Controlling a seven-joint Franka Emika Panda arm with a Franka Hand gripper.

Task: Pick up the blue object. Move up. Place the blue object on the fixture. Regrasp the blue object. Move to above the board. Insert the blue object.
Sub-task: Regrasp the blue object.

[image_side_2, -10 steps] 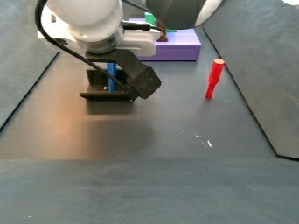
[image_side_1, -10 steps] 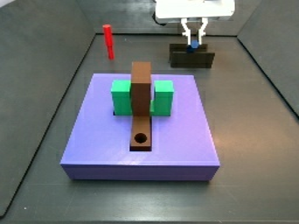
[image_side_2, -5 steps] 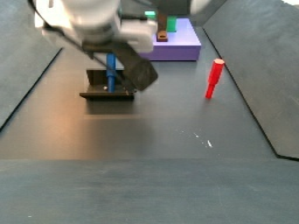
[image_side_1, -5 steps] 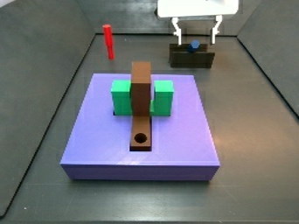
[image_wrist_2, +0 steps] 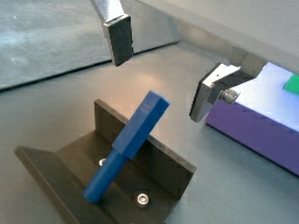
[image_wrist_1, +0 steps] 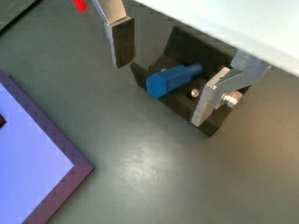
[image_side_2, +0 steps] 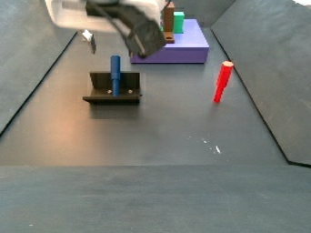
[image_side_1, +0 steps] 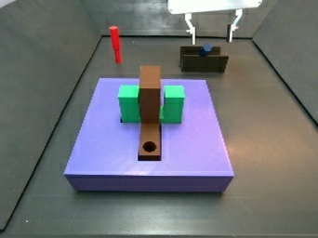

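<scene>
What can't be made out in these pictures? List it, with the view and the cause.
- The gripper body: cut off by the frame edge in both wrist views and the side view from the board's end; blurred in the side view from the fixture's end.
- The blue object: mostly hidden by the fixture wall in the side view from the board's end.
- The board: partly hidden behind the blurred arm.

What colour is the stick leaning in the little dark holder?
Blue. The blue object shows best in a wrist view, leaning in the fixture below the open gripper.

Hand (image_wrist_1: pixel 170 63) raised, fingers apart, empty
</scene>
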